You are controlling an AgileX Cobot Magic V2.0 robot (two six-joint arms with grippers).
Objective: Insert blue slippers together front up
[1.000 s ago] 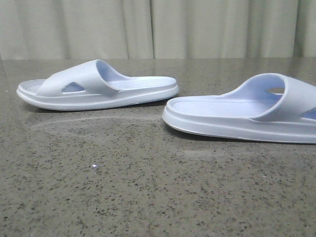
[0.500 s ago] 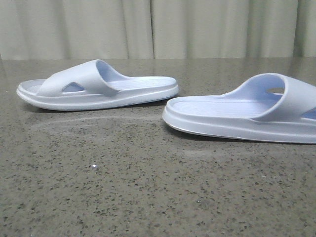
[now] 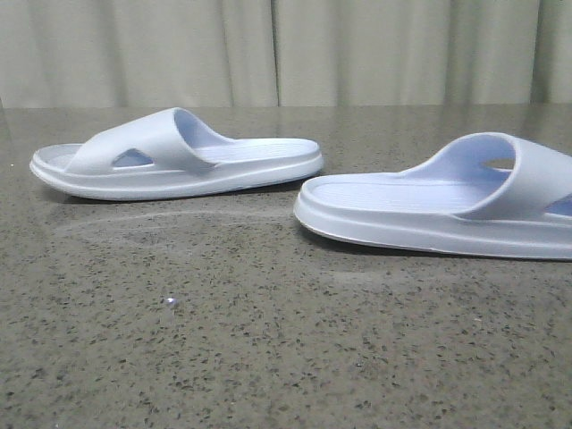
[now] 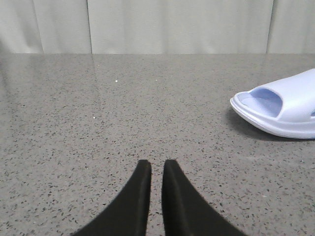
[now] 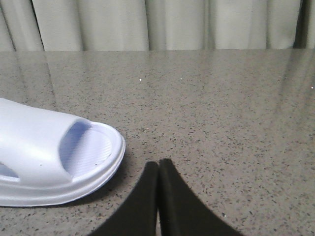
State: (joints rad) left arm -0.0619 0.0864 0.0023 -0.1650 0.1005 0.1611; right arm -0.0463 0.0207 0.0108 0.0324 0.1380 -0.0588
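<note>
Two pale lavender-blue slippers lie flat on their soles on the speckled grey table. In the front view the left slipper lies farther back, and the right slipper is nearer and cut off by the right edge. Neither gripper shows in the front view. My left gripper hovers over bare table, its black fingers almost together and empty, with one slipper's toe end well off to the side. My right gripper is shut and empty, close beside the other slipper's toe end but not touching it.
A pale pleated curtain hangs behind the table's far edge. A gap of bare table separates the two slippers.
</note>
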